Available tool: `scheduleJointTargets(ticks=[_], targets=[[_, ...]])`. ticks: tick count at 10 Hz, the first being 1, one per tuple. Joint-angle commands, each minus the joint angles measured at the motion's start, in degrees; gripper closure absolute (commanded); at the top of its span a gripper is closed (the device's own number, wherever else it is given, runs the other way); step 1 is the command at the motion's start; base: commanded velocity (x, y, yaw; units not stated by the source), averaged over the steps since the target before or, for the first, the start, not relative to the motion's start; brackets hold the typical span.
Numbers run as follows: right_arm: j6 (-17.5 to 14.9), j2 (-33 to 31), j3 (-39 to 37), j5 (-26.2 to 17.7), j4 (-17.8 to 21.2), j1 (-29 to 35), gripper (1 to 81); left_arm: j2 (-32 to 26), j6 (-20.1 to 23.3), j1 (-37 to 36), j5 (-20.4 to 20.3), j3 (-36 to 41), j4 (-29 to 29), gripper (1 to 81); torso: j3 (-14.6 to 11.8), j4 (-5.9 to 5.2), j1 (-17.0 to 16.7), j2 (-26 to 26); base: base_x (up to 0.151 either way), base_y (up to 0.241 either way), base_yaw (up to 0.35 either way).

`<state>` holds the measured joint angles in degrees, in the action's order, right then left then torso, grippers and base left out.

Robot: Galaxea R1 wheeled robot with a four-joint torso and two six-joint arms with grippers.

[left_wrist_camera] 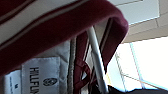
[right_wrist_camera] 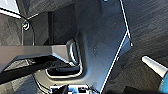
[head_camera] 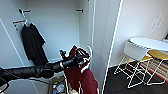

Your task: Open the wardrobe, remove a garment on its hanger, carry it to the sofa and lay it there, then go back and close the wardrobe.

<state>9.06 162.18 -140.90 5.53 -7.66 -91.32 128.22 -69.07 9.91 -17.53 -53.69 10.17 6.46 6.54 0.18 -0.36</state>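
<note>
The black t-shirt (head_camera: pixel 32 43) hangs far left inside the open wardrobe (head_camera: pixel 62 27); right of it, nearer, the left gripper (head_camera: pixel 80 59) pinches the hanger (head_camera: pixel 89 51), the garment (head_camera: pixel 83 77) drooping straight down below it, clear of the door (head_camera: pixel 106 37)

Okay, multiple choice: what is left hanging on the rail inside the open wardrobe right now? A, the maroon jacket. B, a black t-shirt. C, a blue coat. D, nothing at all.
B: a black t-shirt hangs from the rail at the upper left inside the wardrobe, while the maroon jacket is out in front on its white hanger, at the left gripper.
</note>
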Motion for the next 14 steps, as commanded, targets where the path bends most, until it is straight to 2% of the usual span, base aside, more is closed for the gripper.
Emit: scheduleJointTargets(ticks=[1,14], targets=[[0.1,0.1,0.8,-3.0,0.6,1.3,1.0,-0.2,1.4,-10.3,-4.2,2.4,3.0,81.1,0.0,0.00,0.0,0.0,0.000,0.000,-0.210],[0.1,3.6,-3.4,-3.0,0.2,1.1,1.0,1.4,1.3,-10.3,-4.3,3.9,5.1,81.1,0.0,0.00,0.0,0.0,0.000,0.000,-0.222]])
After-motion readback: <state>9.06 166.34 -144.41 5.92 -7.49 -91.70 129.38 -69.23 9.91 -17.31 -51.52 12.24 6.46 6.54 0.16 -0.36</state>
